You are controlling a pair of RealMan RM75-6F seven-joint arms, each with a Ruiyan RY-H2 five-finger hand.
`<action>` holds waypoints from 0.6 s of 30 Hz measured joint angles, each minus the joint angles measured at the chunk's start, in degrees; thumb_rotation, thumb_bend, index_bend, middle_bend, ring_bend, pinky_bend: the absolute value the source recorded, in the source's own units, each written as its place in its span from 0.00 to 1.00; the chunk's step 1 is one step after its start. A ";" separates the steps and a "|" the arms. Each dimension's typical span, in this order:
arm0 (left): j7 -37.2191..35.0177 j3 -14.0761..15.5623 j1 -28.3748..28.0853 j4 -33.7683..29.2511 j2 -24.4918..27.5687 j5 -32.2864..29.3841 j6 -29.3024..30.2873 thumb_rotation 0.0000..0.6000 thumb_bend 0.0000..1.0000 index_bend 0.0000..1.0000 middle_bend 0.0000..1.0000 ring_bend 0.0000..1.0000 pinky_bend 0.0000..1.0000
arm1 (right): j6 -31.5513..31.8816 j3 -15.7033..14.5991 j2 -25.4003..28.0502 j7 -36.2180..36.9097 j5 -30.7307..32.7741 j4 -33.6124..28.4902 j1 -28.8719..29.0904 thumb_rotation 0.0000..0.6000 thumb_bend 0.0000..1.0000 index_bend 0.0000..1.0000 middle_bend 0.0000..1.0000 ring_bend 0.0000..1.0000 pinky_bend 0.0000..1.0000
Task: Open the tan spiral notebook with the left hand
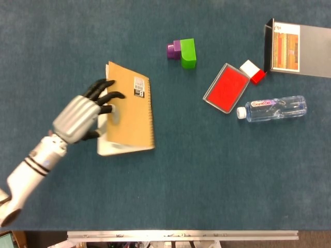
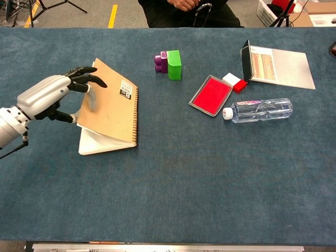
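L hand (image 2: 44, 97) fingers (image 1: 106, 96) grasping tan notebook (image 1: 129, 111) cover's raised free edge, pages showing

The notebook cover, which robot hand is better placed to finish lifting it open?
The left robot hand. It is already at the free left edge of the notebook, fingers on the cover, which stands partly raised off the pages, spiral on the far side. The right robot hand shows in neither view.

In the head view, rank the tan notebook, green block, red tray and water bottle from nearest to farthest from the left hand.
From the left hand:
1. Tan notebook, right at its fingers.
2. Green block, up and to the right.
3. Red tray, further right.
4. Water bottle, farthest right.
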 measured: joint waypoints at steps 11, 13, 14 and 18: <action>-5.70 1.03 5.05 5.17 6.12 -2.15 2.27 1.00 0.47 0.78 0.23 0.03 0.00 | -0.25 0.06 -0.20 -0.71 -0.24 -0.55 0.49 1.00 0.47 0.35 0.35 0.25 0.37; -5.85 0.99 5.63 5.20 6.63 -2.15 3.06 1.00 0.47 0.78 0.23 0.03 0.00 | -0.25 0.04 -0.23 -0.77 -0.27 -0.60 0.52 1.00 0.47 0.35 0.35 0.25 0.37; -5.78 0.99 5.78 5.00 6.98 -1.93 3.47 1.00 0.47 0.78 0.23 0.03 0.00 | -0.25 0.02 -0.25 -0.75 -0.31 -0.61 0.53 1.00 0.47 0.35 0.35 0.25 0.37; -4.37 1.02 5.73 2.81 7.67 -0.50 4.11 1.00 0.47 0.77 0.23 0.03 0.00 | -0.07 -0.10 -0.35 -0.60 -0.46 -0.50 0.47 1.00 0.47 0.35 0.35 0.25 0.37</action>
